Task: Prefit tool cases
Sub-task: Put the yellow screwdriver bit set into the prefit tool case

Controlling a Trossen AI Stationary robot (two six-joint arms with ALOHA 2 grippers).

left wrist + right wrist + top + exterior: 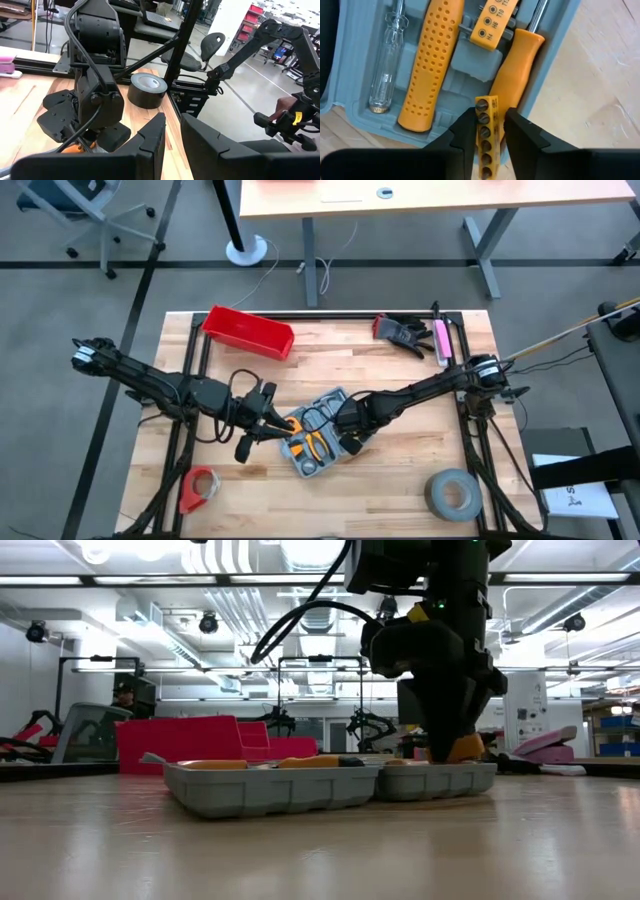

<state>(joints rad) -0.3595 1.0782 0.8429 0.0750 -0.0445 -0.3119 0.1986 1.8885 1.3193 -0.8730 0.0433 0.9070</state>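
Near the middle of the wooden desk [400, 490] the grey-blue tool case [322, 436] lies open and flat, turned at an angle to the desk's edges, with bare wood on all sides of it. The widest free stretch runs along the near edge, between the red tape dispenser [198, 488] at the near left corner and the grey tape roll [452, 493] at the near right. Along the far edge sit a red plastic bin [247, 332] toward the left, and a black glove [402, 332] with a pink tool [441, 340] just beside it at the far right corner — all well apart from the case. Inside the case, the moulded recesses hold a clear-handled screwdriver [385, 57], a perforated orange handle [427, 65], a smooth orange handle [517, 65] and an orange bit holder [495, 22] marked with sizes. The right hand [487, 132] is over the case's right half, its fingers set narrowly on either side of a yellow bit strip [486, 132] that stands on end between them — whether they press it or have just come off it I cannot tell. The left hand [172, 145] hangs at the case's left edge, its fingers a narrow gap apart with nothing between them.
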